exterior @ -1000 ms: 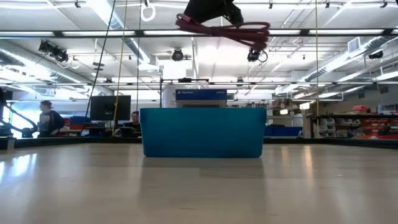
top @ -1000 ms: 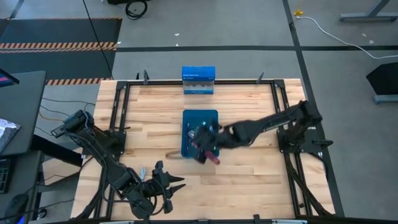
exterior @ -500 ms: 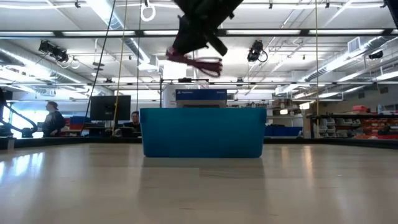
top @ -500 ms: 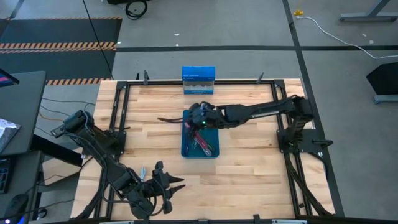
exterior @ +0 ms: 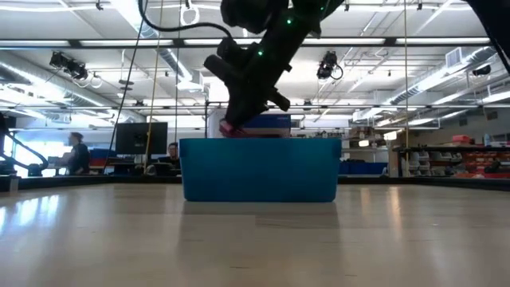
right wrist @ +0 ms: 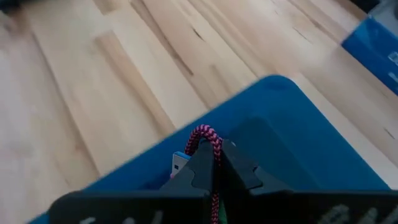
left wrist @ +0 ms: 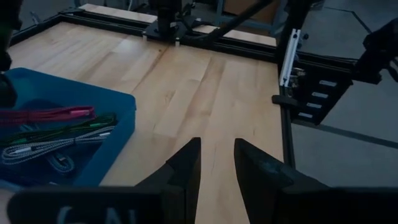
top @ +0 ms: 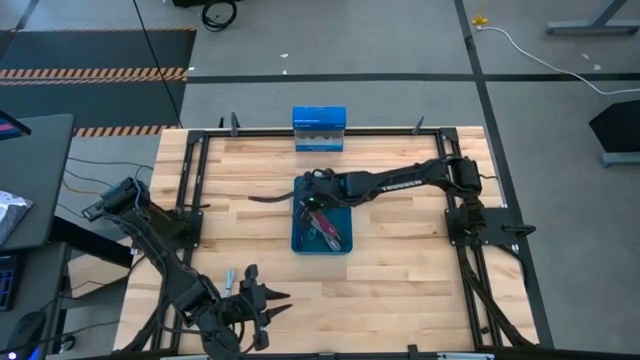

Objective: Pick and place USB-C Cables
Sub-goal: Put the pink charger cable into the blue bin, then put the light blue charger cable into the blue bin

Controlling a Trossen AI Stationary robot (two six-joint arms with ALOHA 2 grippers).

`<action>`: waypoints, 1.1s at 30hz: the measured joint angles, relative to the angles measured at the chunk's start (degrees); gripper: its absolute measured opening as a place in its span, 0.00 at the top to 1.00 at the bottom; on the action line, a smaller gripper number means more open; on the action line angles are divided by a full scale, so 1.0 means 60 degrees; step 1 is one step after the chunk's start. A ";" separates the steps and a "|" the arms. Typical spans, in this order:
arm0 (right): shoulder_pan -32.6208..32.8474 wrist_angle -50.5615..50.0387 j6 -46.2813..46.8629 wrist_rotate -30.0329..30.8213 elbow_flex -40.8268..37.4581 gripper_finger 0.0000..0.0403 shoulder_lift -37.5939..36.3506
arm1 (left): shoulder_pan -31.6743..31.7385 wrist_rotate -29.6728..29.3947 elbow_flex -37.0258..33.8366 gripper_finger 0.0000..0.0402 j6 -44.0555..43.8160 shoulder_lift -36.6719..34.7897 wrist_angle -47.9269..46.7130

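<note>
A blue tray (top: 343, 190) sits mid-table. Several cable bundles lie in its near half (top: 325, 232); the left wrist view shows a green one (left wrist: 68, 127) and a grey one (left wrist: 37, 146) on the tray floor. My right gripper (top: 313, 196) reaches in from the table's right and hangs over the tray's far left part (exterior: 249, 100), shut on the magenta-red cable (right wrist: 208, 134). My left gripper (left wrist: 216, 163) waits open near the table's near edge (top: 265, 300), touching nothing. The purple and teal bundles lie in the tray, and the pale blue one lies on the table beside my left gripper. My right gripper pinches the magenta-red cable at a bend of its bundle (right wrist: 210, 138) between the two shut fingers, coming from above and slanting down. The cable hangs below the fingers; its lower end (exterior: 231, 127) dips behind the tray's rim, so whether it rests on the floor is hidden.
A small blue box (top: 319, 128) stands at the table's far edge behind the tray. Black frame rails (top: 190, 190) run along the table's left and right sides. Bare wood (top: 400, 250) lies around the tray. People show in the room beyond (exterior: 76, 151).
My right gripper carried the magenta-red cable from above the tray's near end toward the far edge, then came down until the cable's lower end reached the tray's rim. It stayed shut on the cable. My left gripper drew back slightly toward the table's left edge.
</note>
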 joint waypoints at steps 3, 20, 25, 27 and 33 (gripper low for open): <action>-0.0129 -0.0184 0.0218 0.0008 -0.0021 0.96 -0.0015 | 0.0003 -0.0030 -0.0003 0.74 0.0000 0.0000 -0.0100; -0.0472 -0.1494 0.1064 0.0001 -0.0087 0.85 -0.0015 | 0.0022 -0.0074 -0.0001 0.74 -0.0036 0.0000 -0.0296; -0.0346 -0.1726 0.1059 -0.0003 -0.0087 0.76 -0.0018 | 0.0022 -0.0074 0.0000 0.74 -0.0180 0.0000 -0.0269; -0.0290 -0.1834 0.0924 0.0005 -0.0087 0.73 -0.0018 | 0.0022 -0.0074 -0.0002 0.74 -0.0219 0.0000 -0.0275; -0.0148 -0.1976 0.0171 -0.0483 -0.0087 0.65 -0.0190 | 0.0022 -0.0076 -0.0001 0.74 -0.0219 0.0000 -0.0313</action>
